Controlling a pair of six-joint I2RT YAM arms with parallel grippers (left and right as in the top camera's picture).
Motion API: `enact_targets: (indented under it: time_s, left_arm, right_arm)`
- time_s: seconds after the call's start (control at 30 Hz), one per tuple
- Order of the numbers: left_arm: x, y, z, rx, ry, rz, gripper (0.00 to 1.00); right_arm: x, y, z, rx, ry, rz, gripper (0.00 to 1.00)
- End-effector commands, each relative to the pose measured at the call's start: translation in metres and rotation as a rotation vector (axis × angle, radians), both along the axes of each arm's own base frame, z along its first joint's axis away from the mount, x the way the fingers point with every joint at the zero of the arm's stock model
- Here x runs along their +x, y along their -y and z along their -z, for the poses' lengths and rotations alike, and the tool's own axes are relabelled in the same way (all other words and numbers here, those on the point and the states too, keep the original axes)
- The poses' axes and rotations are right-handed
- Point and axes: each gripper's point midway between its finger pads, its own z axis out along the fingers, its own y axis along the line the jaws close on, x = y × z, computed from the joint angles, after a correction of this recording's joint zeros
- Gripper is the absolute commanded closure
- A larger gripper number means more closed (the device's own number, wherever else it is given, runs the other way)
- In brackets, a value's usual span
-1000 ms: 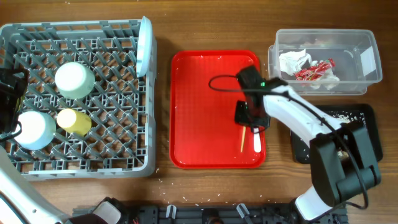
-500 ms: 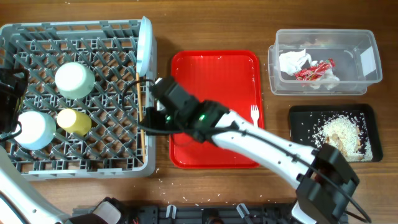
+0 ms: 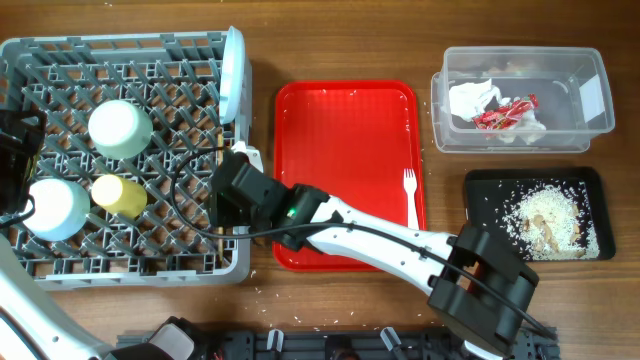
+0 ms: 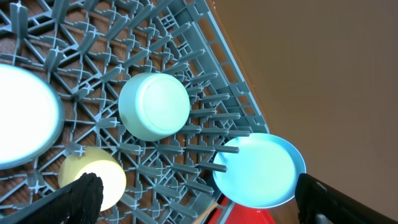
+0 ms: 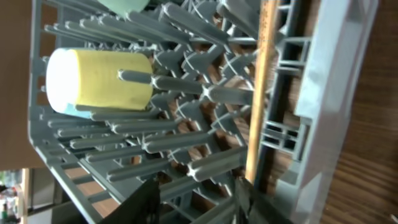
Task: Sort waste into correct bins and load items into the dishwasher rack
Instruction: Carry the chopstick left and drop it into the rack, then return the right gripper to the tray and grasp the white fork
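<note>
The grey dishwasher rack (image 3: 130,262) holds two pale bowls (image 3: 120,128) (image 3: 57,207), the yellow cup (image 3: 119,195) and the white plate (image 3: 232,75), which stands on edge. My right gripper (image 3: 224,196) (image 5: 196,202) is open, low among the pegs at the rack's right side. The wooden chopsticks (image 5: 261,93) (image 3: 220,150) lie in the rack just beside its finger, not gripped. My left gripper (image 4: 199,211) (image 3: 18,140) is open and empty above the rack's left edge. The white fork (image 3: 409,192) lies on the red tray. The clear tub (image 3: 590,75) holds the napkin (image 3: 473,98) and the wrapper (image 3: 505,113). The black tray (image 3: 480,235) holds rice crumbs (image 3: 545,215).
The red serving tray (image 3: 340,130) sits between the rack and the bins, and my right arm stretches across its front edge. A few white crumbs lie on the wood in front of the rack (image 3: 265,290).
My right arm swung left from the red tray to the rack's right side, carrying the chopsticks. They now lie in the rack and the fingers are apart. The fork stays on the tray.
</note>
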Motion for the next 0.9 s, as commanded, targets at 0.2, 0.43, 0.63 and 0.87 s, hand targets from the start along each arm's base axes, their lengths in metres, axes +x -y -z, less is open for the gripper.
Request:
enact_targets:
  time_s: [0.2, 0.43, 0.63, 0.87]
  left_arm:
    - [-0.001, -0.002, 0.0, -0.006, -0.002, -0.012, 0.0]
    - [-0.001, -0.002, 0.0, -0.006, -0.002, -0.012, 0.0]
    - [-0.001, -0.002, 0.0, -0.006, -0.002, -0.012, 0.0]
    - [-0.001, -0.002, 0.0, -0.006, -0.002, -0.012, 0.0]
  right_arm:
    - [0.04, 0.093, -0.102, -0.165, 0.297, 0.108, 0.53]
    - [0.06, 0.345, -0.072, -0.656, -0.007, 0.539, 0.39]
    - [0.039, 0.354, 0.032, -0.759, -0.237, 0.376, 0.6]
    - [0.033, 0.356, 0.109, -0.882, -0.368, 0.249, 0.54]
